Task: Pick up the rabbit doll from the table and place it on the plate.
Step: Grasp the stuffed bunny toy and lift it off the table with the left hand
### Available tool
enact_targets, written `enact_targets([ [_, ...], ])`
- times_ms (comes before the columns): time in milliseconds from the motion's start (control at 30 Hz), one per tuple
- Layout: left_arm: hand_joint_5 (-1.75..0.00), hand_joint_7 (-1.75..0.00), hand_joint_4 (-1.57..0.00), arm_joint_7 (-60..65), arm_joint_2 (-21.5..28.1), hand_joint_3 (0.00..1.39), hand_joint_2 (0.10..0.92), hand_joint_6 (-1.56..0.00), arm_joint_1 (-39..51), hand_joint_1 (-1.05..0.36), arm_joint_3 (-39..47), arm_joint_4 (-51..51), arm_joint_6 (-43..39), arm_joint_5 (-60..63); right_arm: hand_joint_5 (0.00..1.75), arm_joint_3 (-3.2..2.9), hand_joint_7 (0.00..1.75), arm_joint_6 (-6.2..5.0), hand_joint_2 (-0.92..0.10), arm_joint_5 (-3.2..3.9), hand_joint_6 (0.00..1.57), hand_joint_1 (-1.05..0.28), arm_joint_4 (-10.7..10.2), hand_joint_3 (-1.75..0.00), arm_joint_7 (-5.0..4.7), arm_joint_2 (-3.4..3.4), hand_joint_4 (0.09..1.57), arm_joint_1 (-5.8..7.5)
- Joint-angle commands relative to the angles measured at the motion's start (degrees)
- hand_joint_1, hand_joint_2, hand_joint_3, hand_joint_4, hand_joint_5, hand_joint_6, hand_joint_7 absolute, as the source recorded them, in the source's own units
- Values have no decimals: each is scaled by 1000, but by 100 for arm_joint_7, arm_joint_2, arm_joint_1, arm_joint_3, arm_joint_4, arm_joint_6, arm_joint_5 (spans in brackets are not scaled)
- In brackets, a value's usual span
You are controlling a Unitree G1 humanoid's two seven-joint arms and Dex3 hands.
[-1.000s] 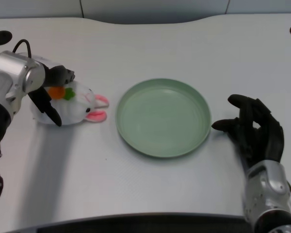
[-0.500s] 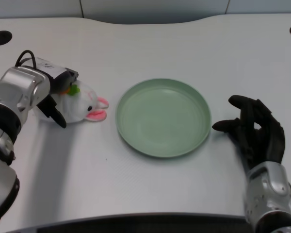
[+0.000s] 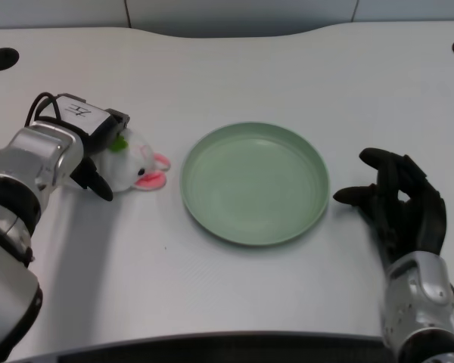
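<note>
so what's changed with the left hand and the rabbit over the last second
The left hand has come down over the rabbit doll, now covering its body and carrot; only the head, pink ears and a bit of green show. Whether it grips yet is unclear. The doll stays on the table, the plate is unmoved and the right hand idle.

We see the plate [image 3: 255,183] mid-table [image 3: 234,68], with the rabbit doll [image 3: 136,162] just left of it, on the table, not touching the rim. Our left hand [image 3: 97,147] sits over the doll's left part; right hand [image 3: 399,206] rests right of the plate.
</note>
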Motion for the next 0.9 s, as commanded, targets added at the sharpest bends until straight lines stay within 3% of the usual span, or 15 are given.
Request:
enact_targets([
  [33, -931, -212, -232, 72, -13, 0, 843, -590, 92, -702, 56, 91, -93, -105, 1173, -15, 881, 98, -921, 50, 796, -425, 24, -368, 53, 7, 906, 89],
  [67, -1202, -531, -293, 46, -11, 1, 834, -596, 77, -593, 78, 87, -117, -145, 1172, 13, 883, 71, -921, 9, 796, -428, 12, -380, 33, 2, 902, 103],
  [100, -1277, -756, -347, 28, -10, 1, 830, -556, 67, -537, 92, 84, -134, -170, 1175, 32, 885, 51, -921, -18, 792, -427, 5, -392, 20, -1, 899, 113],
  [167, -1305, -983, -462, 174, -12, 1, 826, -548, 80, -453, 82, 79, -132, -169, 1180, 15, 887, 19, -921, 10, 782, -424, 12, -400, 84, 0, 893, 120],
  [233, -1322, -1069, -534, 463, -2, 1, 828, -562, 115, -417, 40, 69, -139, -127, 1182, -12, 890, 12, -921, 46, 779, -425, 51, -396, 151, -9, 892, 106],
  [300, -1604, -1209, -686, 932, 41, 2, 825, -665, 171, -335, -7, 52, -220, -66, 1188, -25, 896, 51, -921, 56, 781, -433, 60, -392, 139, -7, 902, 89],
  [333, -1674, -1192, -717, 1215, 62, 1, 821, -701, 201, -323, -42, 50, -249, -18, 1187, -36, 897, 87, -921, 69, 781, -433, 53, -391, 136, -6, 902, 75],
  [433, -1740, -500, -871, 1645, 92, 12, 844, -961, 246, -299, -8, 87, -336, -35, 1191, -34, 905, 112, -921, 58, 778, -426, 31, -392, 114, -2, 889, 69],
  [533, -1745, -402, -860, 1720, 124, 22, 883, -993, 234, -268, 69, 128, -417, -115, 1202, 15, 908, 105, -921, -23, 770, -427, 25, -399, 5, -2, 889, 89],
  [633, -1746, -968, -840, 1688, 196, 3, 888, -771, 187, -218, 269, 82, -527, -307, 1211, 62, 907, 109, -921, -78, 760, -429, 20, -402, -97, -3, 870, 96],
  [667, -1746, -1056, -830, 1686, 214, 3, 891, -738, 182, -212, 339, 63, -569, -377, 1215, 75, 908, 116, -921, -88, 761, -427, 9, -402, -124, -1, 866, 98],
  [800, -1746, -1012, -844, 1609, 310, 4, 892, -790, 133, -215, 723, -77, -745, -735, 1229, 75, 908, 72, -921, -62, 775, -427, 12, -389, -133, 10, 875, 83],
  [833, -1746, -1162, -846, 1481, 358, 6, 900, -754, 92, -209, 839, -142, -772, -848, 1227, 61, 905, 80, -921, -40, 780, -431, 22, -380, -112, 12, 875, 74],
  [867, -1746, -1492, -809, 1352, 396, 45, 911, -631, 55, -195, 949, -206, -770, -954, 1227, 46, 898, 100, -921, -14, 779, -432, 33, -380, -82, 9, 876, 58],
  [900, -1746, -1616, -797, 1253, 436, 65, 916, -584, 32, -190, 1058, -282, -787, -1057, 1229, 37, 896, 114, -921, 6, 778, -433, 37, -381, -48, 7, 879, 52],
])
